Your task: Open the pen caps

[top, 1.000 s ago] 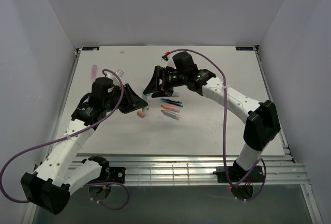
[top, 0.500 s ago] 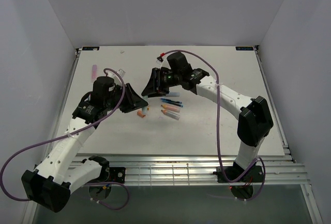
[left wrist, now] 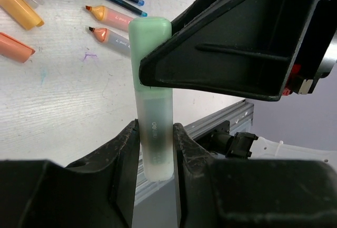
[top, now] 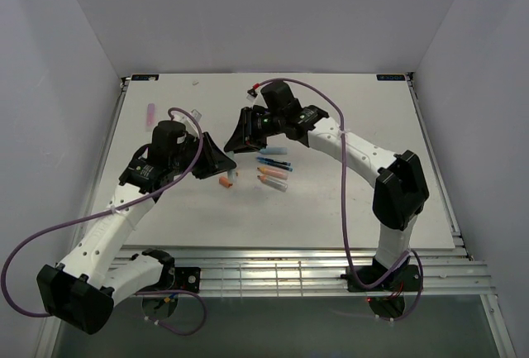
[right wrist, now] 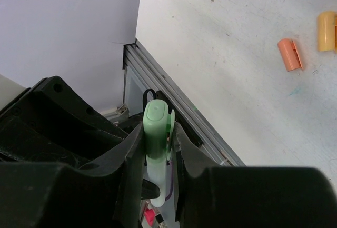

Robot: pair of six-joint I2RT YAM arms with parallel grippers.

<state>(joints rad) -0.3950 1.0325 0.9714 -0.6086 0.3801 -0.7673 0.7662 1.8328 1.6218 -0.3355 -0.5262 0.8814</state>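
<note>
A: Where is the green cap (right wrist: 156,115)?
B: Mid-frame, above the table (top: 347,201), pinched between the right gripper (right wrist: 156,136)'s narrow jaws.
A: And the green pen (left wrist: 152,107)?
B: The left gripper (left wrist: 155,133) clamps its barrel, likely bracing it so the cap pulls free.

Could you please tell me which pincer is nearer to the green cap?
Right. The right pincer clasps the green cap itself; the left pincer grips the highlighter farther down its clear body, away from the cap.
</note>
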